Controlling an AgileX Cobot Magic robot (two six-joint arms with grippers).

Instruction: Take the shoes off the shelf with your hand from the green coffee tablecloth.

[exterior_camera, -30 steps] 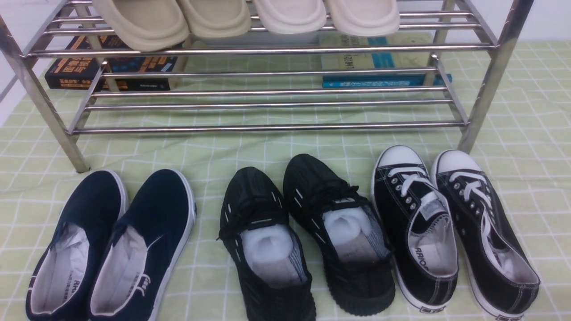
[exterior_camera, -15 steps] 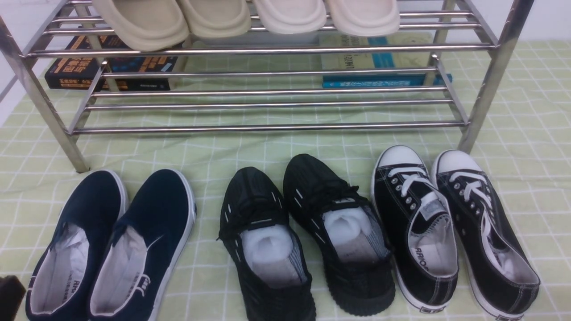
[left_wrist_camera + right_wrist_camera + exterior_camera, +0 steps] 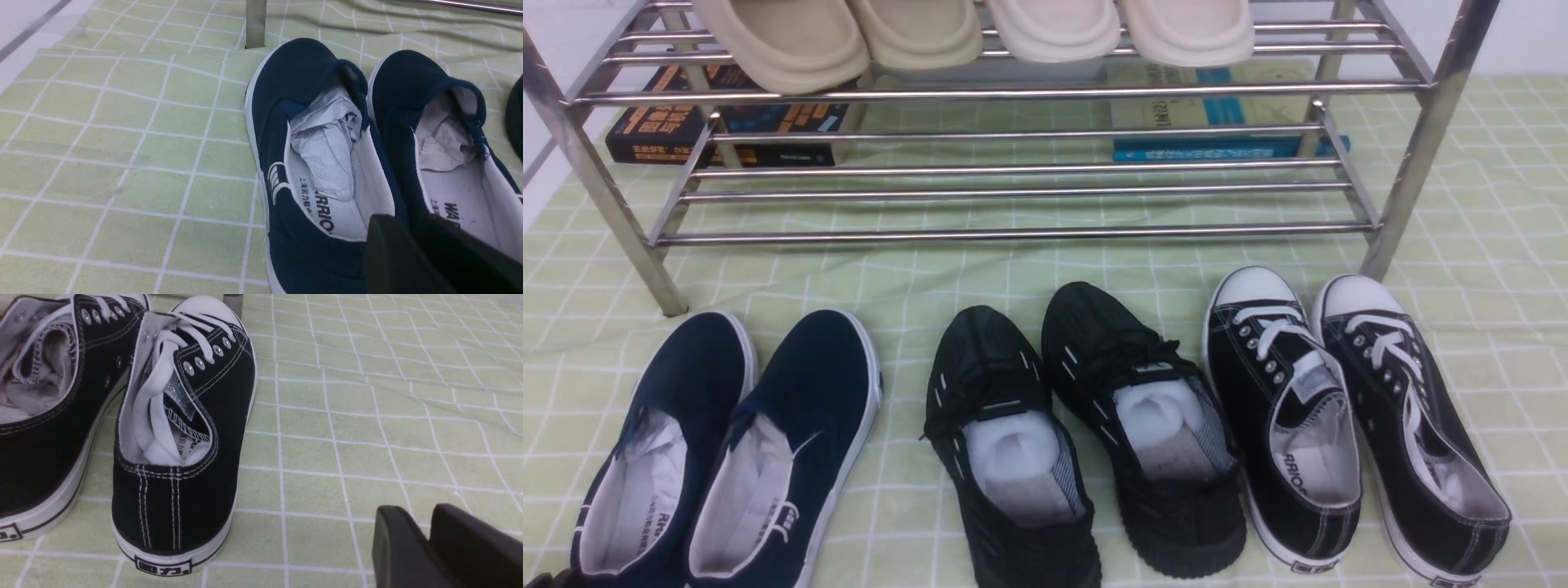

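Left claw (image 3: 404,230) and right claw (image 3: 412,522), both empty, jaws narrow (whether fully closed cannot be told), flank the black knit shoes (image 3: 1005,376). These lie between the claws on the green tablecloth (image 3: 915,278), between the navy slip-ons (image 3: 327,122) and canvas sneakers (image 3: 184,416). Probably light, soft-sided and paper-stuffed; best gripped at the heel collar.

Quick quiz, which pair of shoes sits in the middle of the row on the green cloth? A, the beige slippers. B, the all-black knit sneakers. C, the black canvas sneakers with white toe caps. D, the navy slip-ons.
B: in the front view the all-black knit sneakers lie between the navy slip-ons on the robot's left and the canvas sneakers on its right, all on the green cloth.
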